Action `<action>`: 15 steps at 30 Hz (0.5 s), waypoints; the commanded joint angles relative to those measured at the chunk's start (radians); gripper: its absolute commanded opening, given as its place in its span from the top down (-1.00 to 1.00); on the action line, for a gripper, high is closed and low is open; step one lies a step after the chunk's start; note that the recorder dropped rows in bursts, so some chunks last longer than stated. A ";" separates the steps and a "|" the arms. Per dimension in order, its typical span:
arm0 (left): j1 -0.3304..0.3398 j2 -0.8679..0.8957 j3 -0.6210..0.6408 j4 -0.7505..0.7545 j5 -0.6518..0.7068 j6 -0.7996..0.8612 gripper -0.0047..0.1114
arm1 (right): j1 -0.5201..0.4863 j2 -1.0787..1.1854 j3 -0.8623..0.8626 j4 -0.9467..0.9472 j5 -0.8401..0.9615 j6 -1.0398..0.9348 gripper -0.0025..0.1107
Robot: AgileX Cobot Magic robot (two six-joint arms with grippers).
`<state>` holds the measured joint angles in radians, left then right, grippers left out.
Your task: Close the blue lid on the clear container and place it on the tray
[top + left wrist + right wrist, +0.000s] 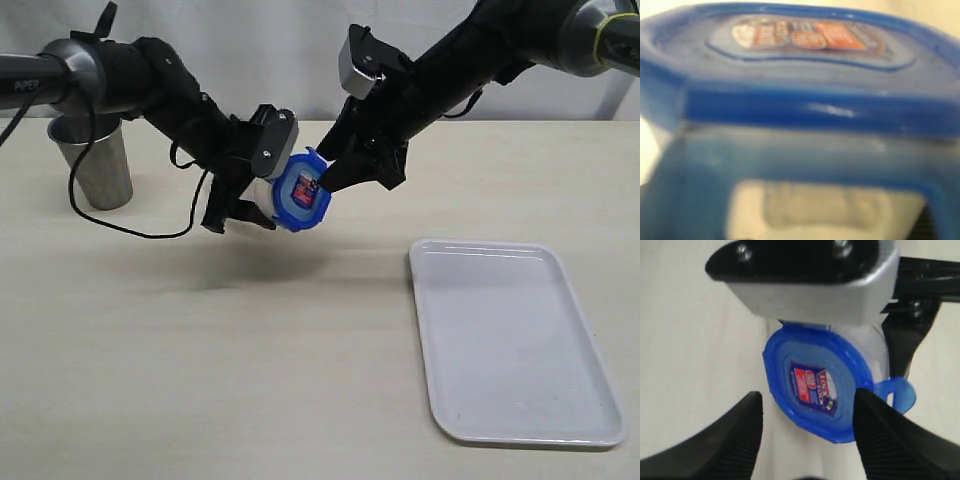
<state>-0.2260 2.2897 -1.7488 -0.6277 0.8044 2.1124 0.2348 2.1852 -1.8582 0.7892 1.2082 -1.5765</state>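
Beige tabletop [200,380]. Steel cup [95,160] stood at 10 o'clock. Left gripper [238,218] pinched the clear container [265,195], tipped sideways in mid-air; blue lid [303,190] sat on its mouth. Right gripper [360,175] was spread, flanking the lid. Tray [510,340] lay at 4 o'clock.

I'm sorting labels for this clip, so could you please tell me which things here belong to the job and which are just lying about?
Job:
- lid
- container, held in the left gripper
- tray

Lying about:
- steel cup
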 commanded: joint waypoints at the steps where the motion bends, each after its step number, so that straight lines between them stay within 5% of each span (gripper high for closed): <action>1: -0.050 -0.023 0.001 0.048 -0.057 0.026 0.92 | 0.001 -0.001 0.004 -0.043 -0.012 -0.032 0.05; 15: -0.059 -0.027 0.001 0.048 -0.046 0.026 0.92 | -0.005 0.050 0.004 -0.094 -0.095 0.016 0.13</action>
<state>-0.2833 2.2841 -1.7483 -0.5604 0.7596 2.1124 0.2329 2.2366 -1.8573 0.6925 1.1095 -1.5704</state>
